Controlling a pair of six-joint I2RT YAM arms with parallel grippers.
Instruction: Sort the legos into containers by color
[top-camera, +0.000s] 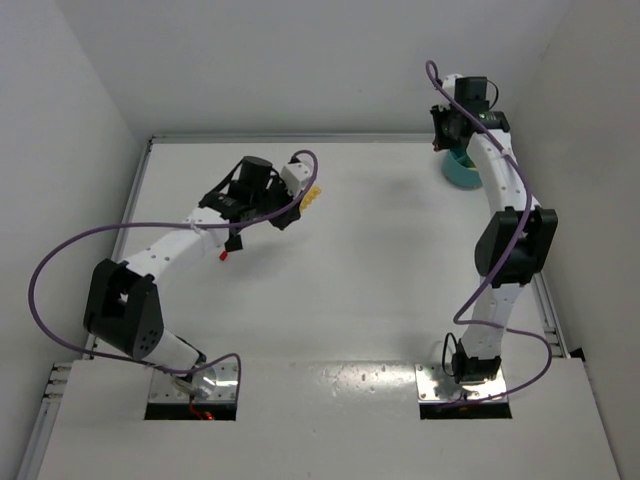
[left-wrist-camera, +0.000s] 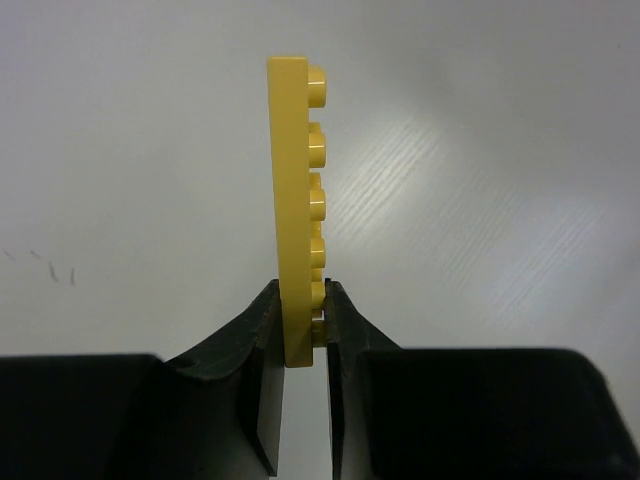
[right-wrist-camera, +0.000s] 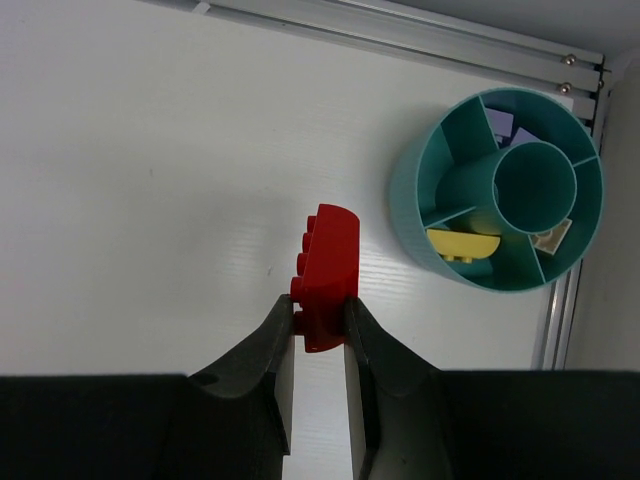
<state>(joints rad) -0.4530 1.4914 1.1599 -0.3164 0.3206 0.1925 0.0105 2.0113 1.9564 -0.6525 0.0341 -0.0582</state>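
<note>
Teal bowl (right-wrist-camera: 405, 215) sits at far-R corner of table (right-wrist-camera: 150, 150), by rail (right-wrist-camera: 400, 35). Compartments: yellow brick (right-wrist-camera: 462, 245) in one, purple brick (right-wrist-camera: 520, 135) in another, pale bit (right-wrist-camera: 552, 238) in a 3rd. R gripper (right-wrist-camera: 318, 330) clamps red lego (right-wrist-camera: 328, 265) near bowl. L gripper (left-wrist-camera: 303, 320) pinches yellow plate (left-wrist-camera: 290, 180), well apart.

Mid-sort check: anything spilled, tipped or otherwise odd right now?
Nothing stands out. The teal bowl sits upright with pieces inside. The left fingers pinch the yellow plate, the right fingers the red brick. One small red piece lies loose beside the left arm.
</note>
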